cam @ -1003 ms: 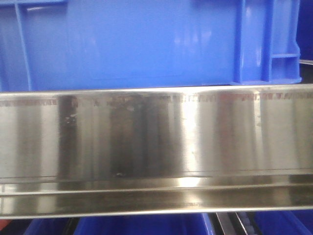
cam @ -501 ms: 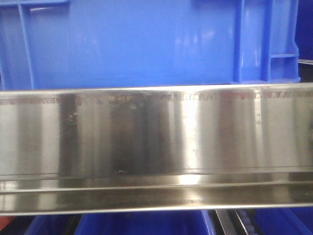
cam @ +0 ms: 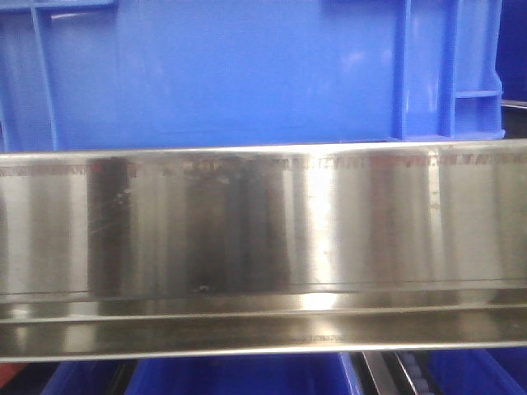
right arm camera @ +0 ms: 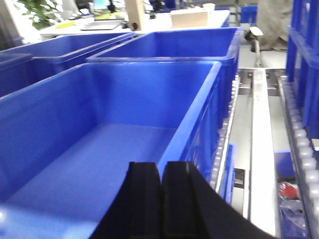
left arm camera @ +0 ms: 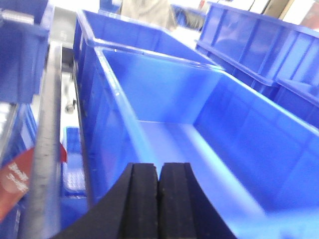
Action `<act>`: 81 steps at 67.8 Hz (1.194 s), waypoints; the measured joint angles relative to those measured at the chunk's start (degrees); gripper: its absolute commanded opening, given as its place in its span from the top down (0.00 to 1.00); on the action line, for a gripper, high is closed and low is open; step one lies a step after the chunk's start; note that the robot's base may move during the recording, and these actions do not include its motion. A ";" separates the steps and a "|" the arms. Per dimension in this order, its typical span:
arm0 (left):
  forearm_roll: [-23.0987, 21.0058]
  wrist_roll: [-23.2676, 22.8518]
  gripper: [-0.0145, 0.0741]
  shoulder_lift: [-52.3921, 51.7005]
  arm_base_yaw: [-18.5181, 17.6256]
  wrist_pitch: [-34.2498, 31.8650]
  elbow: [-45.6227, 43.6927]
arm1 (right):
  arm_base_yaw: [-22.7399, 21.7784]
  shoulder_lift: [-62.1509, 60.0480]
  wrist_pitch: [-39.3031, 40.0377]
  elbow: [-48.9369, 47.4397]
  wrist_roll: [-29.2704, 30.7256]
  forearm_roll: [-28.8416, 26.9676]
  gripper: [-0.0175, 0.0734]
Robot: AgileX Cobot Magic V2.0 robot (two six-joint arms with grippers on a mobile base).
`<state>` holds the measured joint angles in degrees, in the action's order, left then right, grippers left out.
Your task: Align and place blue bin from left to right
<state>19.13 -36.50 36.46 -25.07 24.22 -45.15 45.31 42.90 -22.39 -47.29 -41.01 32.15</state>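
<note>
The blue bin (cam: pixel 230 74) fills the top of the front view, its glossy side wall and corner ribs standing just behind the steel rail (cam: pixel 263 239). The left wrist view looks into the bin's bare interior (left arm camera: pixel 169 144); my left gripper (left arm camera: pixel 158 167) is shut, pads touching, right at the near end of the bin's left wall rim. My right gripper (right arm camera: pixel 162 165) is shut too, at the near end of the right wall rim of the bin (right arm camera: pixel 99 154). Nothing shows between either pair of pads.
More blue crates stand behind and beside the bin (left arm camera: pixel 249 40) (right arm camera: pixel 189 45) (right arm camera: pixel 50 55). A metal rail (left arm camera: pixel 47 149) runs along the left side, and a roller track (right arm camera: pixel 299 139) along the right. Lower blue crates (cam: pixel 239 374) show under the steel rail.
The bin has shifted only a few pixels in the front view. Dark reflections on the steel rail have drifted slightly left.
</note>
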 measured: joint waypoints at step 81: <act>0.13 3.39 0.96 -8.08 0.00 -3.56 7.53 | 0.00 -10.85 5.72 8.54 0.10 1.34 0.99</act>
<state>19.26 -33.11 28.38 -25.07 20.66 -37.61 45.31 32.05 -16.66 -38.75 -40.91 33.49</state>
